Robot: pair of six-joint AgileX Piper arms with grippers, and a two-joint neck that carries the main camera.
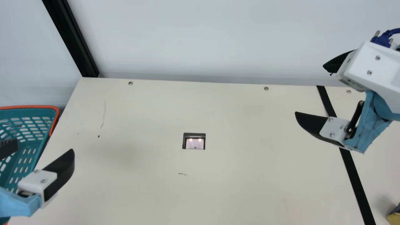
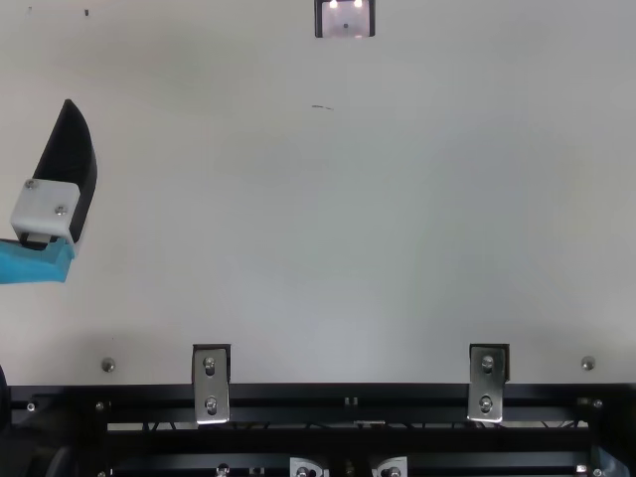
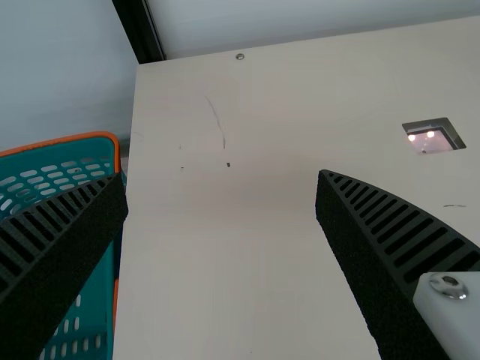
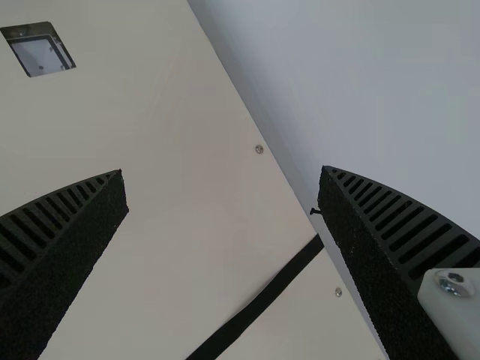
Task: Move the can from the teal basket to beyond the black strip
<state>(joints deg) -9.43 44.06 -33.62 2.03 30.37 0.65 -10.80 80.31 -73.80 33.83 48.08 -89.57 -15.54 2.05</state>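
Cream tabletop (image 1: 237, 162), broad between left gripper (image 1: 44, 148) and right gripper (image 1: 309, 89), both spread apart, teal basket (image 1: 37, 107) beside edge

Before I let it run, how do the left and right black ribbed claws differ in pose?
In the main view, the left black ribbed claw points up and rightward, the right black ribbed claw leftward. The left claw partly overlaps the teal plastic basket; the right claw, the pale wall. Both are open and empty.
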